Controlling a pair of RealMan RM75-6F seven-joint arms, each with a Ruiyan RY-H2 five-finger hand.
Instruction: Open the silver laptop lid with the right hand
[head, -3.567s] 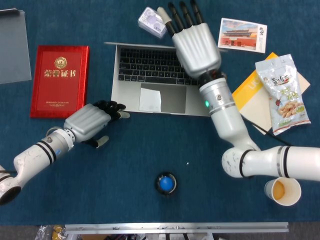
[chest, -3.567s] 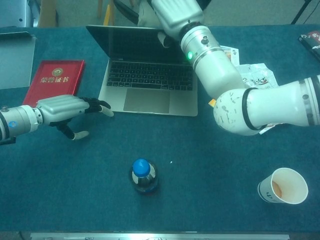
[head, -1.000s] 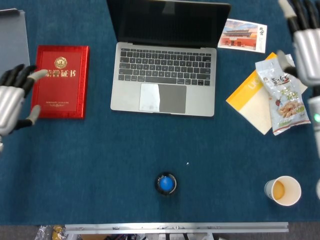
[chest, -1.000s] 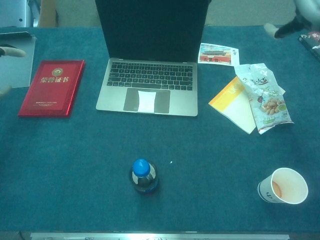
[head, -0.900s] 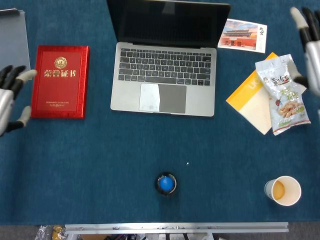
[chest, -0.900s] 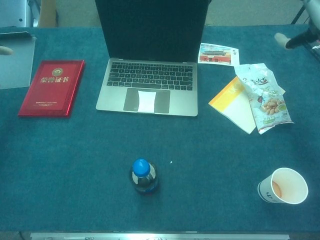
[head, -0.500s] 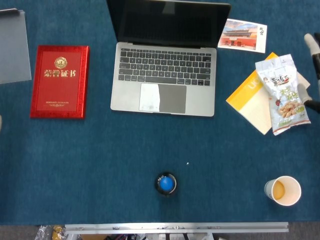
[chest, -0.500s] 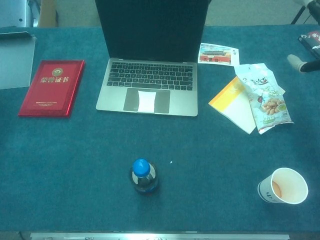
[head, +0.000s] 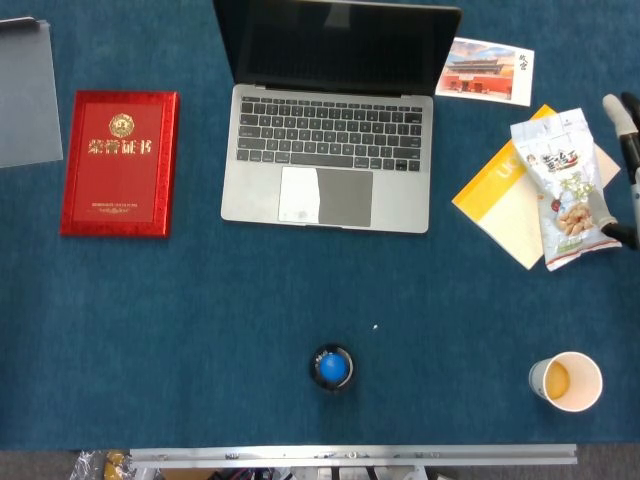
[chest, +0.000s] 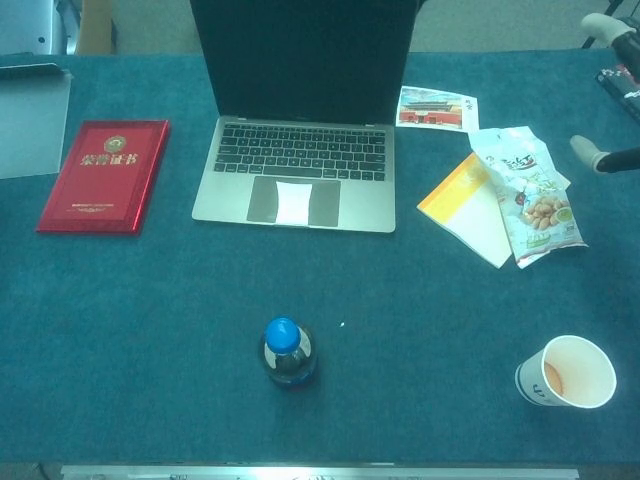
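Observation:
The silver laptop (head: 326, 165) (chest: 297, 170) stands open at the table's back middle, its dark screen (head: 336, 45) (chest: 304, 58) upright and the keyboard showing. A white slip (head: 298, 195) lies on its trackpad. Only fingertips of my right hand (head: 625, 130) (chest: 605, 158) show at the far right edge, spread apart and holding nothing, well away from the laptop, beside the snack bag (head: 566, 186). My left hand is out of both views.
A red booklet (head: 120, 162) lies left of the laptop and a grey sheet (head: 27, 92) at the far left. A postcard (head: 485, 70), a yellow folder (head: 508, 208), a paper cup (head: 565, 381) and a blue-capped bottle (head: 331, 368) are also on the blue table.
The lid went from part-raised to fully upright. Both hands then drew away to the sides; the left hand left the view and the right hand retreated to the right edge.

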